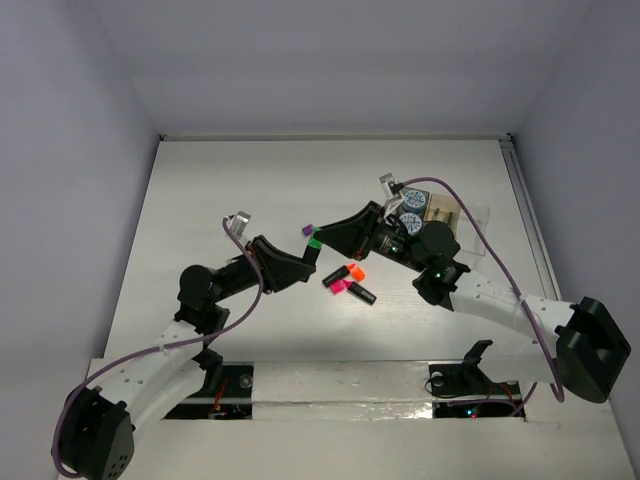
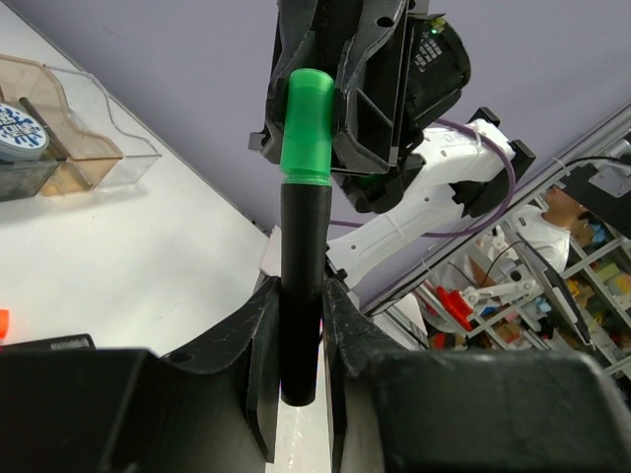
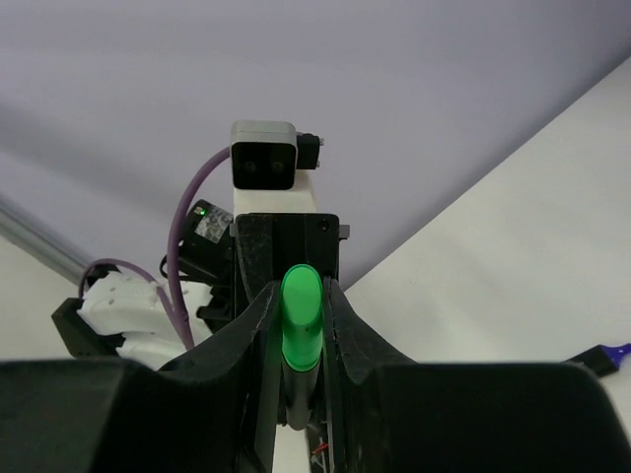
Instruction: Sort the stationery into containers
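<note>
Here both pincers [image 1: 314,243] clamp the green-capped highlighter [image 2: 304,236].

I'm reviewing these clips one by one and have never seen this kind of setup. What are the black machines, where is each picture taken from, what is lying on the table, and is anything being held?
These are two robot arms bolted at the near edge of a white table. The wide picture looks down from above and behind them. The other two come from small cameras on each wrist, so each shows its own fingers at the bottom.

Both arms meet over the middle, holding one green-capped highlighter between them. The left gripper is shut on its black body; the right gripper is shut on the green cap end.

On the table lie a few more markers: orange-capped, pink-capped and purple-capped. At the far right stands a clear plastic box, with round blue-and-white pieces by it, partly hidden by the right arm.
</note>
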Controlling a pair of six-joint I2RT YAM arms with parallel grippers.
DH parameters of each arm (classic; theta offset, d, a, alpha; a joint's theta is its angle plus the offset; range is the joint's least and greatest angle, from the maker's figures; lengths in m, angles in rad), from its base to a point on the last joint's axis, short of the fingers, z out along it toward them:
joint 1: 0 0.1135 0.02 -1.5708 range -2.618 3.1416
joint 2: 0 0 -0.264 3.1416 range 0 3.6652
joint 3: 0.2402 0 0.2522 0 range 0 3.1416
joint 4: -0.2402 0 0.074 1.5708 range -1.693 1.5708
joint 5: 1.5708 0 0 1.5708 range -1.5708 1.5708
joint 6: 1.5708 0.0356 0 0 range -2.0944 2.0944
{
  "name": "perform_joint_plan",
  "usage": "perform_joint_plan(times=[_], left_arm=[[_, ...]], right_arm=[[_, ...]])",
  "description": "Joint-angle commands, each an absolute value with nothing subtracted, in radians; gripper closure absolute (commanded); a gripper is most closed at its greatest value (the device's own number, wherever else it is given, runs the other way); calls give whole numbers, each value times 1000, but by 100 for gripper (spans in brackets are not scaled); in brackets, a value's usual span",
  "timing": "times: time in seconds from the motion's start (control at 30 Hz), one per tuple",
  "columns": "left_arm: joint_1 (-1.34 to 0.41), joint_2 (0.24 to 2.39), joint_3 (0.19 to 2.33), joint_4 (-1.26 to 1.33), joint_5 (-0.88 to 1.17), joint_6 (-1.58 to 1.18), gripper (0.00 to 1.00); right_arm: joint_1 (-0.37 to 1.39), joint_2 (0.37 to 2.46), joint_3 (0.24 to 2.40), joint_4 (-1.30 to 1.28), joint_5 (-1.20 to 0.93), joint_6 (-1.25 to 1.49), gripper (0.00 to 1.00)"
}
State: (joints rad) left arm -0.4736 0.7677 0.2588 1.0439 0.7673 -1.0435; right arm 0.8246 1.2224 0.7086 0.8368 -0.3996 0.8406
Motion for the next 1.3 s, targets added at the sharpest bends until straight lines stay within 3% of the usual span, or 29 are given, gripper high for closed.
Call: perform_joint_plan(times=[0.0,0.2,0.73,1.0,1.27], left_arm=[[-440,742,383,1048,609,-973,100],[-403,749,385,1075,627,-992,100],[-336,785,445,1134,649,-1015,100],[-279,795,456,1149,686,-1037,100],[-279,824,466,1167,692,-1040,100]], right_arm=[[928,1218,704,546,-588,785,100],[951,1232,719,434,-597,755,100],[1046,1276,595,584,-581,779,100],[1046,1252,580,489,-646,736,100],[1092,1356,577,543,-658,764,100]])
